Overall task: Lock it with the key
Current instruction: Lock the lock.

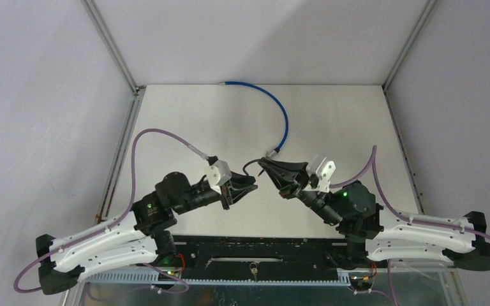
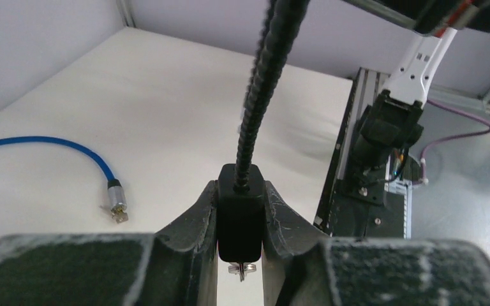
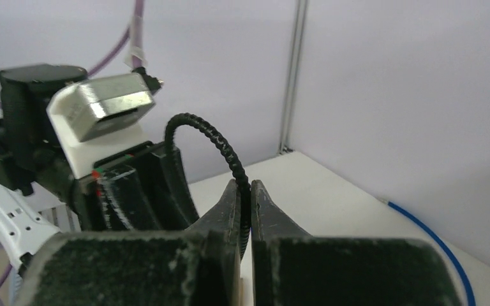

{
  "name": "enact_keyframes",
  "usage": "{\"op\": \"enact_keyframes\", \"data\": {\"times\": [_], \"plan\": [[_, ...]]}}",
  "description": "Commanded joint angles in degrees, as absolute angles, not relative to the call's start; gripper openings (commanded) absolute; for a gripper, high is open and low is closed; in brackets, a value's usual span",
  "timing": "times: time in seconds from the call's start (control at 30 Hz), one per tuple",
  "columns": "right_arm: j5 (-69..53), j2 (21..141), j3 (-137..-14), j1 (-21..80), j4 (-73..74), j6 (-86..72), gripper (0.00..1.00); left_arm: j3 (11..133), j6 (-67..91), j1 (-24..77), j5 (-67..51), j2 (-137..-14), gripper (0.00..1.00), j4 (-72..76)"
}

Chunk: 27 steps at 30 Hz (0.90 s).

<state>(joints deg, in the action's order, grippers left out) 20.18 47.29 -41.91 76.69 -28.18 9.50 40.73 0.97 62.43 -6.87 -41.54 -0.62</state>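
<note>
Closest to the left wrist camera, the left tool [image 2: 241,203] was clenched on the lock body [image 2: 240,229], which hung in the air above the tabletop [image 2: 185,89]. My guess was that this grip posed the first risk. The block was narrow and smooth, so any twisting force at the keyhole could turn it between the pads.

Just under the lock body a small metal piece [image 2: 241,269] stuck out. Whether it was the key or part of the keyhole could not be told, and pushing a key in blind could jam it or knock it loose.

Above the lock body, the right tool [image 3: 244,191] was pinched tight on the black cable [image 3: 220,143]. The cable looked springy, so it could slip through that thin pinch and whip away. The two tools were also near each other and might bump.

The lock body was a small, matte black block, held upright. Its cable was ribbed and stiff-looking, rising from the top of the lock body in a tight arch.

Beyond the lock body, well apart from it, a blue cord [image 2: 70,145] with a metal end [image 2: 115,192] lay on the tabletop, with neither tool touching it.
</note>
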Motion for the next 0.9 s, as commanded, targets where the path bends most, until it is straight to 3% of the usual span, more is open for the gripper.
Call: {"op": "enact_keyframes", "data": {"times": [0.0, 0.2, 0.47, 0.87], "plan": [[21.25, 49.09, -45.04, 81.26, -36.22, 15.77, 0.0, 37.41, 5.03, 62.14, -1.71, -38.9, 0.0, 12.23], [21.04, 50.07, -45.61, 82.73, -37.77, 15.89, 0.0, 35.64, 6.57, 62.14, -0.69, -37.78, 0.04, 15.3], [20.61, 51.06, -45.62, 82.79, -41.01, 14.91, 0.0, 35.96, 5.91, 62.14, -5.54, -38.76, 0.0, 15.28], [19.6, 50.12, -45.62, 82.65, -42.85, 14.19, 0.0, 35.56, 6.23, 62.14, -0.26, -37.88, 0.0, 15.1]]}}
